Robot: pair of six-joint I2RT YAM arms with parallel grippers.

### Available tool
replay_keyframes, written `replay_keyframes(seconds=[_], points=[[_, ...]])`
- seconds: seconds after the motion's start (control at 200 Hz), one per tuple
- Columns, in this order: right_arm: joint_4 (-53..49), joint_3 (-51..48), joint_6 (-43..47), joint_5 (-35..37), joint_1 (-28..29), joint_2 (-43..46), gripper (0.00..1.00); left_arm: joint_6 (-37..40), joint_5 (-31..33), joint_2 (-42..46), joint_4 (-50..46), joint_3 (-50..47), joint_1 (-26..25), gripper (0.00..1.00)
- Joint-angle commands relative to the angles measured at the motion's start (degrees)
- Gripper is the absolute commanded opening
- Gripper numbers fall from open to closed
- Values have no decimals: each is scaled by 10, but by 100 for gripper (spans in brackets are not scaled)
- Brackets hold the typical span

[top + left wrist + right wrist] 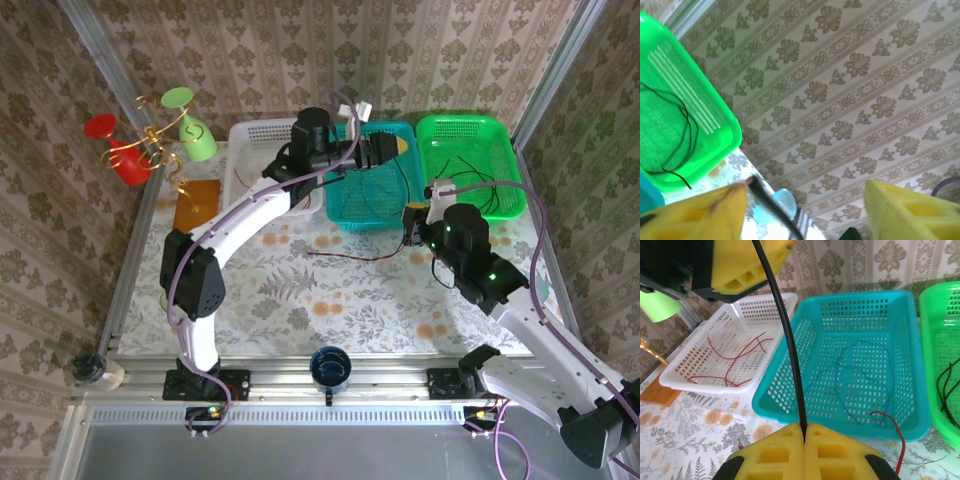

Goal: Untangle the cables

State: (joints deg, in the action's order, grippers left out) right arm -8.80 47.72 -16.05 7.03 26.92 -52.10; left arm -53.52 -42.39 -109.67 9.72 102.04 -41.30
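Right gripper (pixel 805 435) pinching black cable (pixel 785 324), left gripper (pixel 805 200) seemingly parted

It's bright in here, with even, daylight-like light and no hard glare. From above, the green basket (pixel 465 121) at 1 o'clock glows almost too vividly. The arms throw only faint, soft shadows on the table (pixel 300 300), and the posts (pixel 560 62) splay out toward the corners. Up close, the left tool (pixel 807 205) is a yellow blur at 6 o'clock against softish wallpaper (pixel 850 100). The right tool (pixel 805 432) is fuzzy too, while the black cable (pixel 790 350) and teal basket (pixel 855 315) look crisp.
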Motion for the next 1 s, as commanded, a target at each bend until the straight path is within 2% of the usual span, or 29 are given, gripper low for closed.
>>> replay_keyframes(seconds=[0.0, 0.05, 0.165, 0.215, 0.275, 0.28, 0.31, 0.41, 0.45, 0.545, 0.74, 0.855, 0.995], points=[[8, 17, -11, -23, 4, -7, 0, -13, -15, -7, 36, 25, -5, 19], [10, 18, -10, -24, 4, -7, 0, -18, -17, -7, 40, 23, -5, 0], [1, 23, -8, -39, 3, -5, 0, -13, -17, 7, 37, 12, 0, 0], [-10, 29, -7, -61, 0, -2, 12, -12, -17, 16, 34, 7, 5, 0], [-18, 30, -28, -67, -6, 9, 40, -9, -18, 27, 30, 4, 13, 0], [-19, 29, -33, -68, -7, 12, 44, -9, -18, 29, 29, 4, 14, 0], [-20, 27, -46, -75, -12, 18, 53, -7, -18, 34, 27, 4, 17, 0], [-39, 24, -106, -82, -35, 39, 75, 0, -21, 49, 10, 7, 26, 0], [-55, 29, -133, -82, -50, 44, 81, 4, -23, 53, 3, 7, 28, 0], [-98, 45, -204, -106, -102, 43, 86, 9, -24, 60, -6, 3, 32, 0], [-126, 22, -343, -182, -195, 30, 87, 13, -22, 74, -9, -11, 35, 0], [-144, 14, -386, -243, -210, -19, 87, 12, -21, 78, -12, -12, 35, 0], [-71, -13, -441, -311, -210, -72, 86, 13, -21, 80, -14, -11, 35, 0]])
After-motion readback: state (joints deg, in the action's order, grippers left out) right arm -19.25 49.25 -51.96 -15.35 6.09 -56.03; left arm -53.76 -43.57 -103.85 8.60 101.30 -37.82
